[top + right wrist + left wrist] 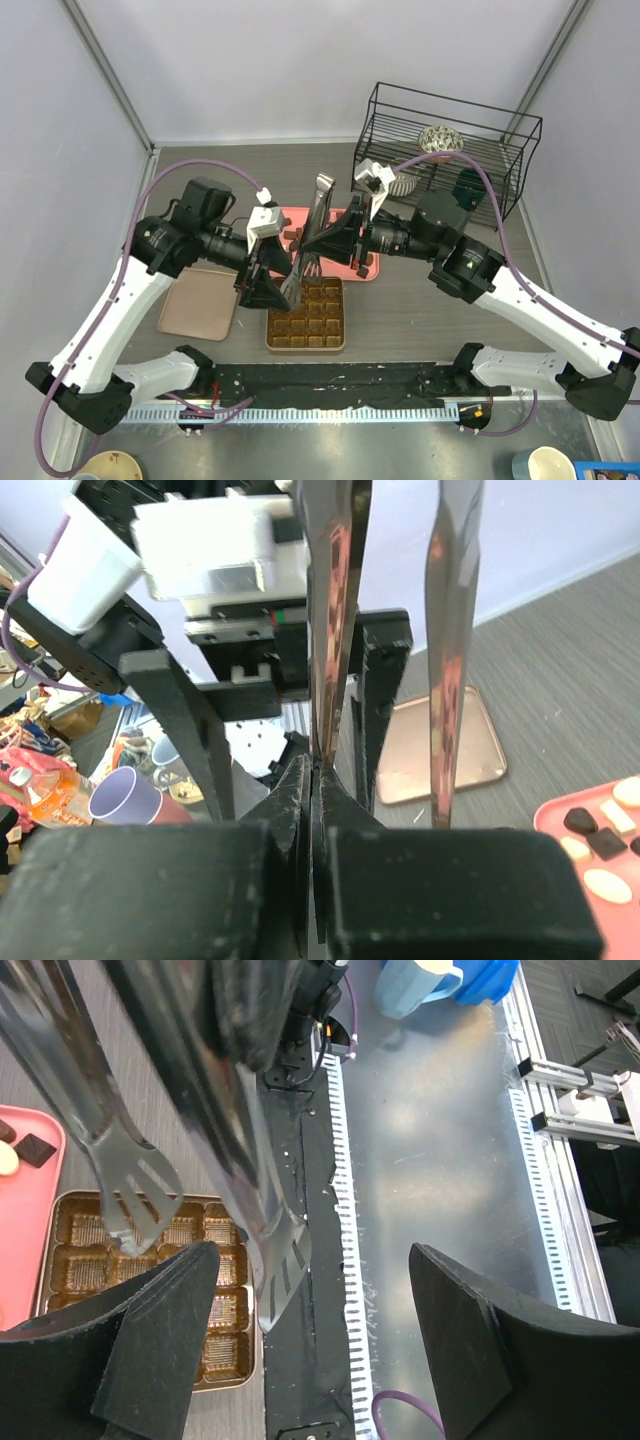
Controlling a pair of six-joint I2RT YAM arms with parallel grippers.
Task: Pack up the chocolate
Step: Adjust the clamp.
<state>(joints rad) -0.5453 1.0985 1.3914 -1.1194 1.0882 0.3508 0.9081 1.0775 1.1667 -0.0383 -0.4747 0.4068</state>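
The chocolate (292,237) lies on a pink tray (297,215) behind the gold-brown gridded box (306,318); dark and cream pieces also show in the right wrist view (590,828) and the left wrist view (36,1147). My right gripper (338,240) is shut on one arm of metal tongs (318,215), pinched between its fingers (300,790); the tongs' other arm (450,650) stands free. The tongs' slotted tips (140,1195) hang over the box (215,1305). My left gripper (310,1360) is open, with a tong blade (275,1265) ahead between its fingers, untouched.
A flat rose-brown tray (198,302) lies left of the box. A black wire rack (450,150) with a bowl and cups stands at the back right. A black strip and toothed rail (320,395) run along the near edge.
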